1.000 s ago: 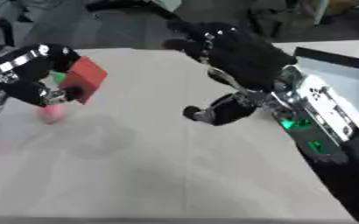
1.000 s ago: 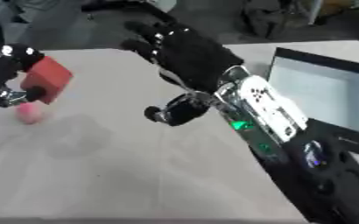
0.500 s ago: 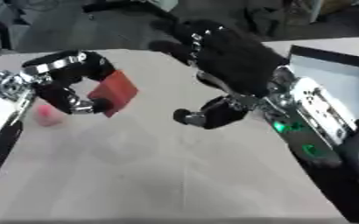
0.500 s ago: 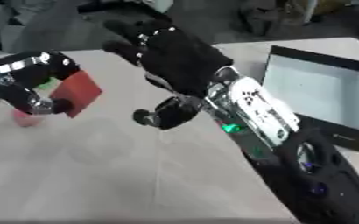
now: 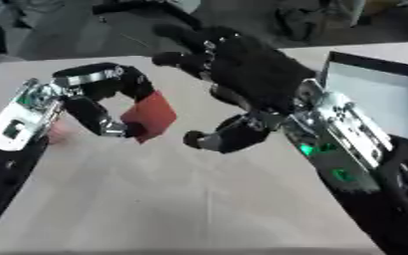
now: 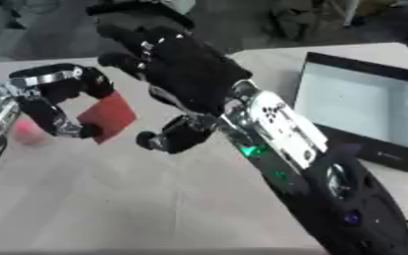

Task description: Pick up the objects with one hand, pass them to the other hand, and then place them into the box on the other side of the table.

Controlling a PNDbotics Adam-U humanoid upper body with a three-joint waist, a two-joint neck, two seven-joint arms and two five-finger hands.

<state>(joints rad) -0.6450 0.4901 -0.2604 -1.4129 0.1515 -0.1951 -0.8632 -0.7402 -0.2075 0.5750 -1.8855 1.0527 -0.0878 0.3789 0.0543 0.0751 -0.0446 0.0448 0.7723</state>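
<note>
Carried inward from the table's left edge over the last second, the red block (image 5: 151, 116) now hangs above the middle-left of the table (image 5: 199, 199), close to the robot's other hand. On the far left, a small pink object (image 6: 26, 132) lies on the table surface, partly behind the left forearm, well apart from the block.

The left hand (image 5: 99, 94) reaches in from the left, its silver and black wrist angled toward the centre. Its fingers arch over the top of the block while the thumb comes up from below, so the block is pinched between them by its left edge and tilted, one corner pointing down. The block is clear of the table.

Just to the right, the right hand (image 6: 177, 62) comes in from the lower right, forearm running diagonally up the picture with green lights showing on its casing. Its palm faces the block, fingers spread and extended up and to the left, thumb (image 6: 168, 139) curled out low beneath the block's level. The fingers stand just beside the block; contact cannot be made out, and nothing is held in this hand.

At the right side of the table sits the black box (image 6: 316, 74) with a pale inside, empty in the visible part.
</note>
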